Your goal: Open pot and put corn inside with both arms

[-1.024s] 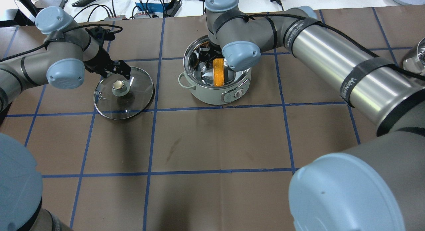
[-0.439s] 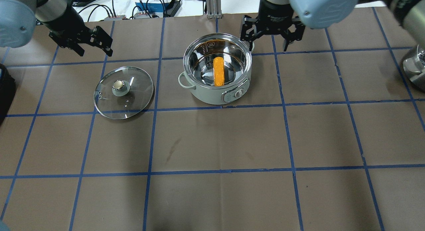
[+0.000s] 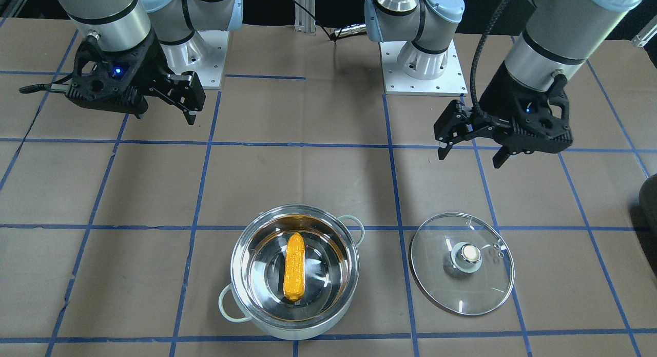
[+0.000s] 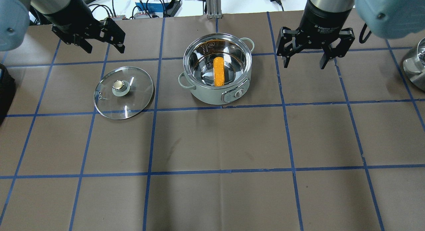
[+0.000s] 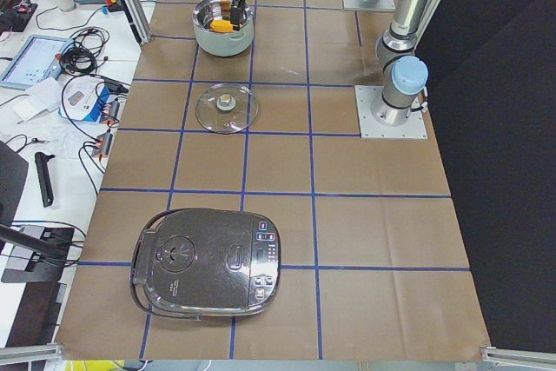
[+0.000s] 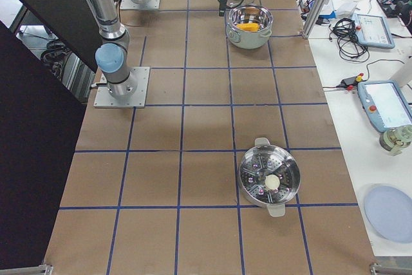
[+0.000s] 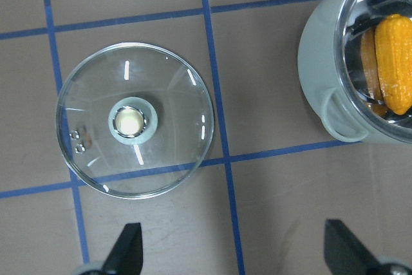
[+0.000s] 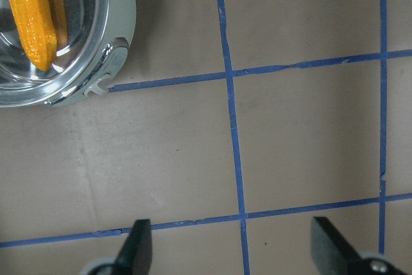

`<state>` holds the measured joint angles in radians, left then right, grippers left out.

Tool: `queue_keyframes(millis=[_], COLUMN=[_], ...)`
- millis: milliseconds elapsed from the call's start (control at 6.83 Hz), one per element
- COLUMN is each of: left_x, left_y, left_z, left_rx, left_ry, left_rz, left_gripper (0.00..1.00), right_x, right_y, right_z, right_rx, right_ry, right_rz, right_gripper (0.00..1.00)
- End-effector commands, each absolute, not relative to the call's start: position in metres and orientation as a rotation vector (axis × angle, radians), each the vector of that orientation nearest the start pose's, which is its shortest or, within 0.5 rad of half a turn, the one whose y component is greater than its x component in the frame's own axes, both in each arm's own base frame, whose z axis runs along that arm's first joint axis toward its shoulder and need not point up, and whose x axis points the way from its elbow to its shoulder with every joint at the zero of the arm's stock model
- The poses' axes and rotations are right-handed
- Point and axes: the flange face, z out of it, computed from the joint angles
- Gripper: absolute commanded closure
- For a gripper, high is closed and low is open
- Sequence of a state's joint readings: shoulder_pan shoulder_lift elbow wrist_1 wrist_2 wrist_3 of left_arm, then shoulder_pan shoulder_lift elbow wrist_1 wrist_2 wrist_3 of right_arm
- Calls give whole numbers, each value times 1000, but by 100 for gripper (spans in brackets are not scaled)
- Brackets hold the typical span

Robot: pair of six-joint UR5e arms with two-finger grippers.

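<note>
The pot (image 4: 206, 94) stands open at the table's far middle, with the corn (image 4: 218, 71) lying flat inside it. The glass lid (image 4: 132, 101) lies flat on the table to the pot's left, knob (image 4: 120, 87) up. My left gripper (image 4: 105, 49) is open and empty, raised beyond the lid. My right gripper (image 4: 304, 63) is open and empty, raised to the right of the pot. In the front-facing view the pot (image 3: 267, 326), corn (image 3: 294, 267) and lid (image 3: 436, 285) show near the bottom. The left wrist view shows the lid (image 7: 167, 94) and the corn (image 7: 394, 62).
A black rice cooker (image 5: 208, 262) sits at the table's left end. A steel steamer pot (image 6: 268, 178) sits at the right end and shows at the overhead view's right edge (image 4: 415, 68). Cables and devices (image 4: 149, 5) lie beyond the far edge.
My right gripper has let go of the corn, left the pot and moved up and right. My left gripper has lifted away from the lid toward the far left.
</note>
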<state>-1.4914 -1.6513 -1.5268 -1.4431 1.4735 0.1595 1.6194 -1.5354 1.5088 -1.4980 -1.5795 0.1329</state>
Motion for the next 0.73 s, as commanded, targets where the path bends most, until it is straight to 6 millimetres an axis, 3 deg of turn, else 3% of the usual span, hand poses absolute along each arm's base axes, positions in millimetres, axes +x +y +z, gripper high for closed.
queue_keyframes(millis=[0, 146, 585], left_x=[-111, -105, -101], left_y=[-527, -528, -528], left_z=[470, 473, 473], left_rx=[84, 172, 176], left_ry=[3220, 3209, 3165], left_rz=[-123, -144, -146], left_gripper=[0, 0, 0], right_x=[149, 149, 149], right_y=[-489, -487, -486], right_z=[493, 493, 496], right_rx=[-3, -3, 0], right_ry=[3155, 3155, 3159], right_rz=[67, 67, 55], right_gripper=[11, 11, 10])
